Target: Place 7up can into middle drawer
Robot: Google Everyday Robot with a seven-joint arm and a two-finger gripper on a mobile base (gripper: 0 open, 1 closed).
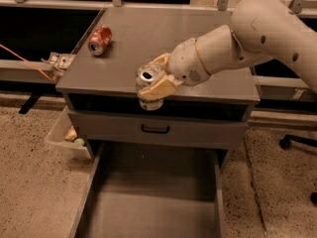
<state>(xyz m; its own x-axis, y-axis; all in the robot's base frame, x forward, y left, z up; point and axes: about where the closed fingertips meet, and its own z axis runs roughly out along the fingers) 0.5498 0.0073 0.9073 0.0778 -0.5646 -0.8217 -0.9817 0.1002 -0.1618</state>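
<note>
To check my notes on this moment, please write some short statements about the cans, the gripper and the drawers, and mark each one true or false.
1. The gripper holds the 7up can. True.
2. The 7up can lies in the middle drawer. False: it is held in the air at the front edge of the cabinet top, above the open middle drawer.
3. The red can lies on the cabinet top. True.
4. The drawer with the black handle is pulled out. False: that drawer front looks shut.
</note>
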